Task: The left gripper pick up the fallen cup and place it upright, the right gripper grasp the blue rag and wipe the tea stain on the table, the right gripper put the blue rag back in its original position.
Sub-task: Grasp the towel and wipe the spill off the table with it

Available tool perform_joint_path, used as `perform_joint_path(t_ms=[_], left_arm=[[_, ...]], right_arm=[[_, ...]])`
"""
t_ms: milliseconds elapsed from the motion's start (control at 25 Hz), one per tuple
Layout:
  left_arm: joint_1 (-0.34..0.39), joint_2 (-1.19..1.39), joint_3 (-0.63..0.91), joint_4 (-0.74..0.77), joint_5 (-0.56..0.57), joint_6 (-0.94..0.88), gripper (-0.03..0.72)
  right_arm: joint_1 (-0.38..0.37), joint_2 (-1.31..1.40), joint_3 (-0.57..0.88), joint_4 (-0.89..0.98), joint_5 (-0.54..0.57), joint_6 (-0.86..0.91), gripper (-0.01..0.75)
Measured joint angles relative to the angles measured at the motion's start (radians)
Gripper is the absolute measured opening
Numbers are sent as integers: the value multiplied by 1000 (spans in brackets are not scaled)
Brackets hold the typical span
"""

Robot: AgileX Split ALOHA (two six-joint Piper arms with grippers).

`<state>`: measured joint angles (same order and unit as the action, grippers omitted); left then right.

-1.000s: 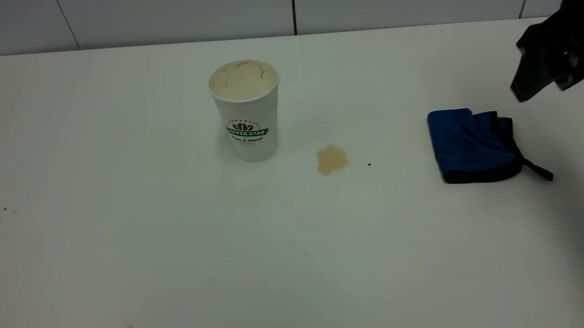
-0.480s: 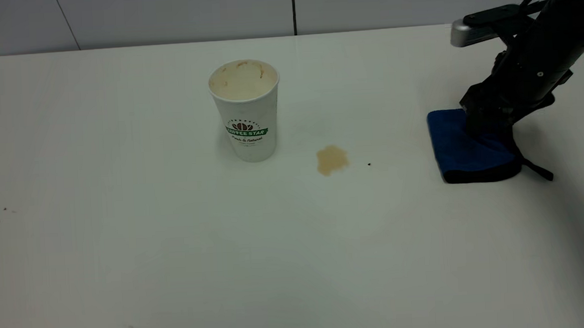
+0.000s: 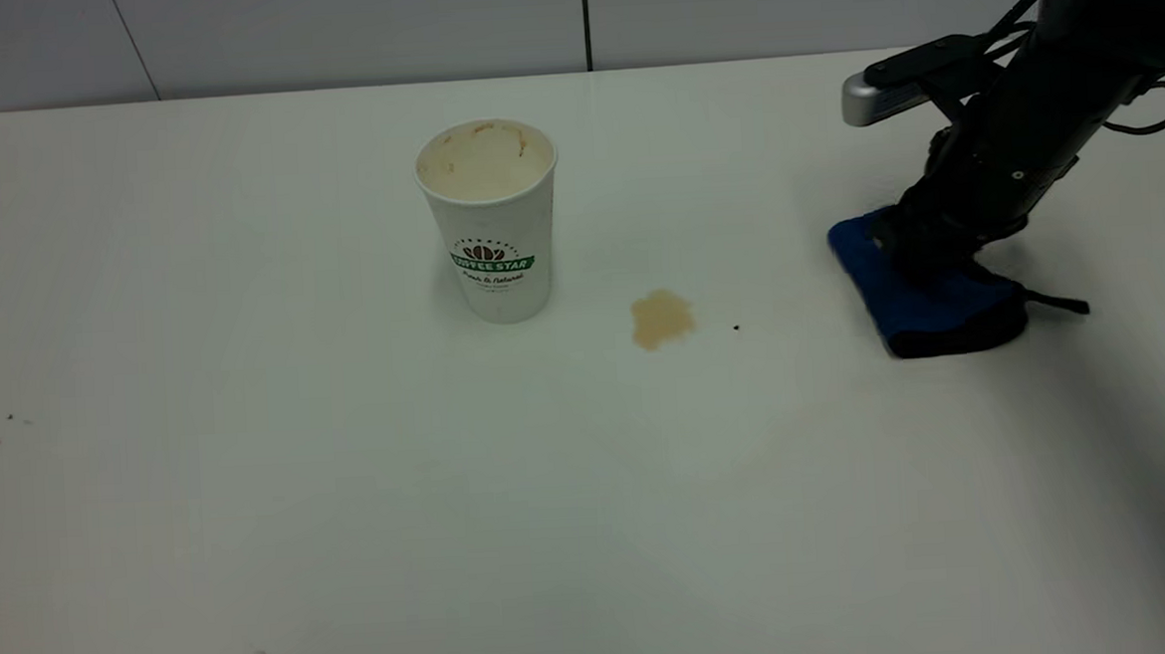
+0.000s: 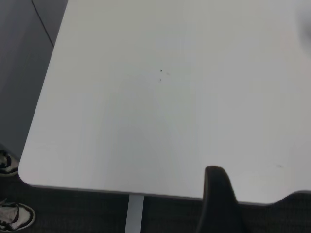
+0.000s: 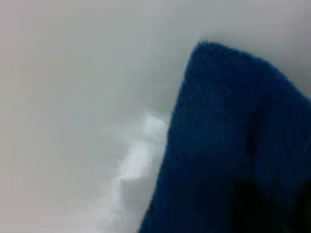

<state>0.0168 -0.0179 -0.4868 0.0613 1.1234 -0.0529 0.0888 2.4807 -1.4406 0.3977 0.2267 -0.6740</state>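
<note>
Right gripper is down on the blue rag at the frame's right edge; whether it's pinching, I can't tell. Cup stands upright upper-centre, tea stain between cup and rag on the table.

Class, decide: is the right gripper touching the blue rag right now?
Touching. The exterior view shows the right gripper pressed down onto the blue rag, with no gap and the cloth bunched under it.

The exterior view looks down across the table; the left wrist view sees its corner from above; the right wrist view sits close against the rag.
</note>
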Motion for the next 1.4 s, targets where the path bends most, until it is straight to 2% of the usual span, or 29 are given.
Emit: perform_joint_path(t_ms=[80,320,520,680,880,1000,1120,1240,1400], left_arm=[[0,0,0,0,0,0,487],[0,0,0,0,0,0,487],[0,0,0,0,0,0,487],[0,0,0,0,0,0,487],[0,0,0,0,0,0,487],[0,0,0,0,0,0,487],[0,0,0,0,0,0,487],[0,0,0,0,0,0,487],[0,0,0,0,0,0,487]], right_arm=[[47,6,-19,1,-4,0,78],[194,32,-101,5,-10,0,78],[267,68,-186,7,47,0,78],[303,76,-200,7,144,-1,78],[312,58,-204,-44,400,-38,78],[299,43,-203,-128,481,-24,78],[264,32,-203,-233,408,86,78],[231,30,-203,-334,266,249,78],[237,31,-203,-361,121,364,78]])
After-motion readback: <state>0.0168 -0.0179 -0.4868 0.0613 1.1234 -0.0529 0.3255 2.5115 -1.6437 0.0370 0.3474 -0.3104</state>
